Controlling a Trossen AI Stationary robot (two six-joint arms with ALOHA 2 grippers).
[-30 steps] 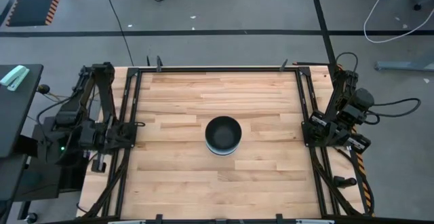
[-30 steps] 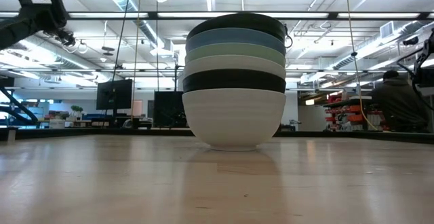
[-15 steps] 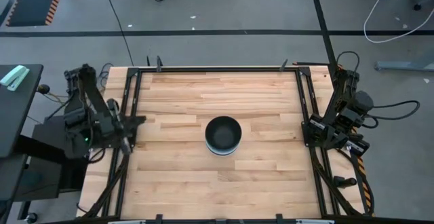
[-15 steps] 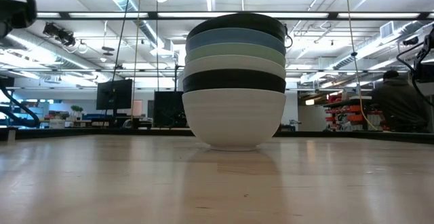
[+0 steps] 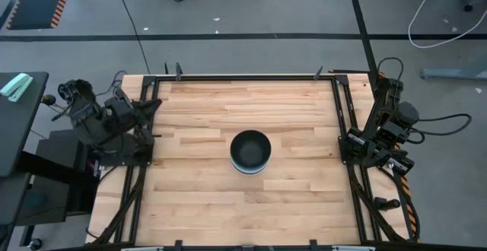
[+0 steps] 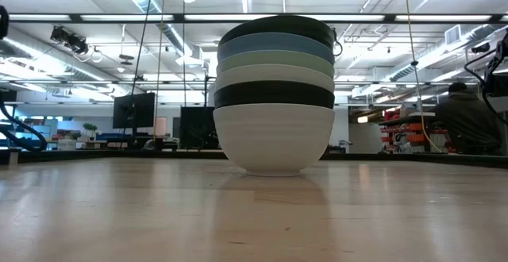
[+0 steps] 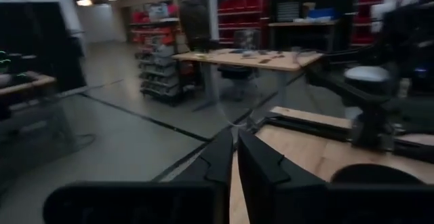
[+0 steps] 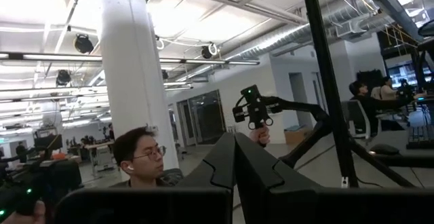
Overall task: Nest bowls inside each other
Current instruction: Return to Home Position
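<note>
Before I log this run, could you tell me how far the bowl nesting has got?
Done: six bowls nested together, white lowest, black topmost. In hand: nothing; left claw and right claw are shut, empty, beside the table. Left: probably only parking.

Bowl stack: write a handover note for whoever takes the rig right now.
Left gripper: shut, empty, at the table's left edge.
Right gripper: shut, empty, arm folded at the right edge.
Bowls: all six in one stack mid-table. From the bottom: bottom white bowl, lower black bowl, upper white bowl, green bowl, blue bowl, top black bowl.
Done: nesting.
Left: probably only parking the arms.
</note>
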